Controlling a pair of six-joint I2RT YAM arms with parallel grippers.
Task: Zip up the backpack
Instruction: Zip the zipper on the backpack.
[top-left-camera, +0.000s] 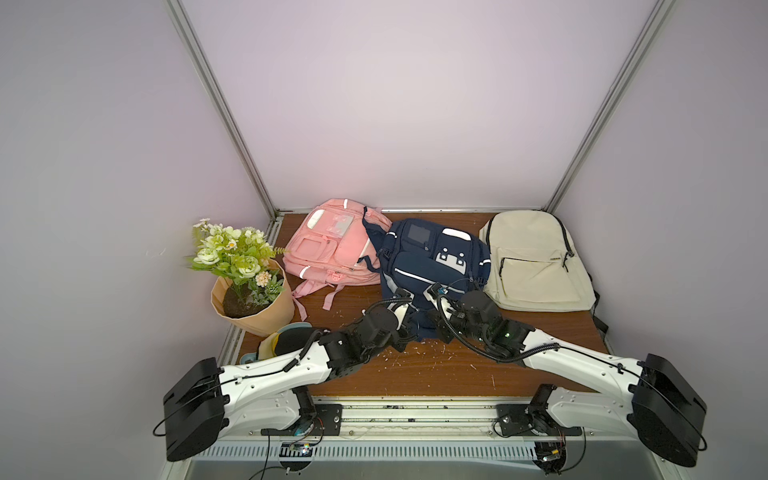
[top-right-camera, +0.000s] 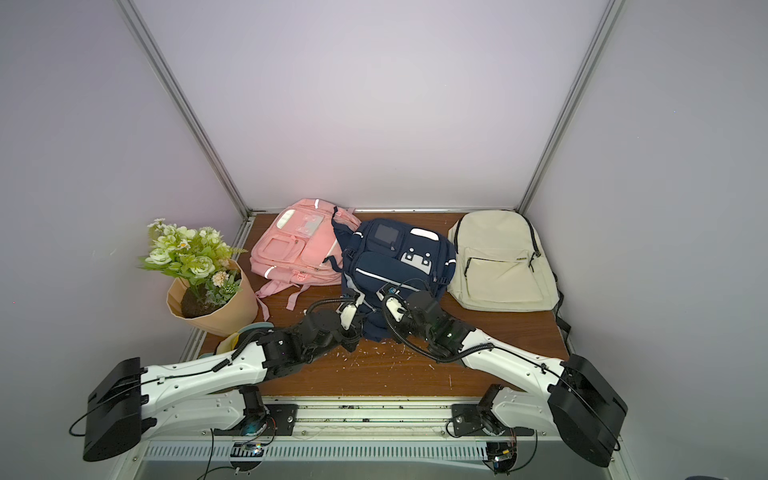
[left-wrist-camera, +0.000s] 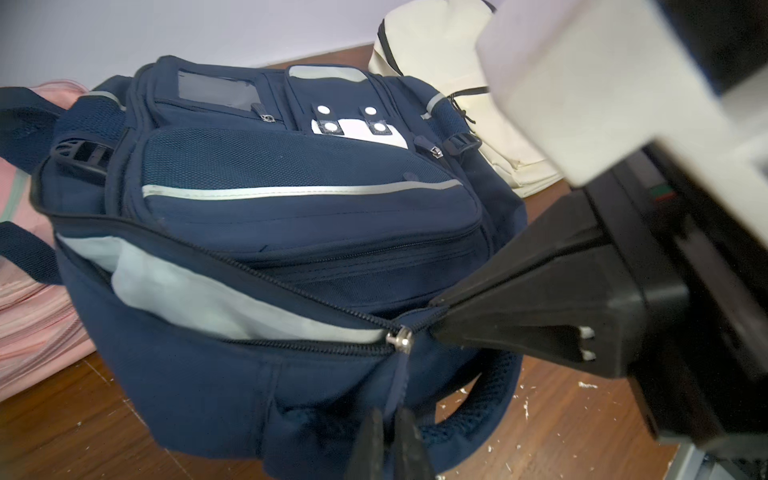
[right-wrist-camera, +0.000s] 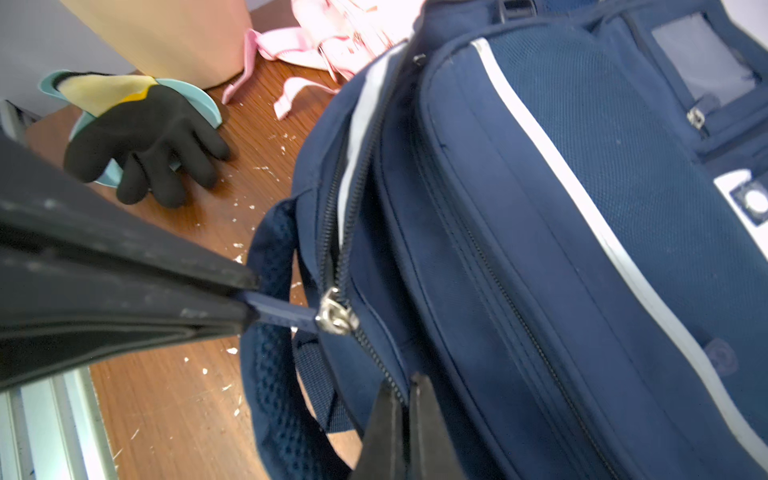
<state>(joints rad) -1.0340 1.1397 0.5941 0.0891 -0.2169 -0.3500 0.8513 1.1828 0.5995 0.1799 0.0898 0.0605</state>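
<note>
Two grippers meet at one zip. In the left wrist view, the left gripper (left-wrist-camera: 388, 440) pinches the zip pull (left-wrist-camera: 398, 386) hanging from the slider (left-wrist-camera: 401, 338), ready, I judge, to drag it. The right gripper (left-wrist-camera: 435, 319) is clamped on the seam just beside the slider, likely to keep the navy backpack (left-wrist-camera: 291, 174) taut. Pale lining (left-wrist-camera: 199, 286) shows where the zip gapes.

In the right wrist view, the zip pull (right-wrist-camera: 282, 311) runs straight from the slider to the left jaws.

In both top views the navy backpack lies front up on the table (top-left-camera: 415, 374) between a pink bag (top-left-camera: 328, 245) and a cream bag (top-left-camera: 536, 257). Its long axis runs from the robot to the back wall, handle end nearest the arms.
</note>
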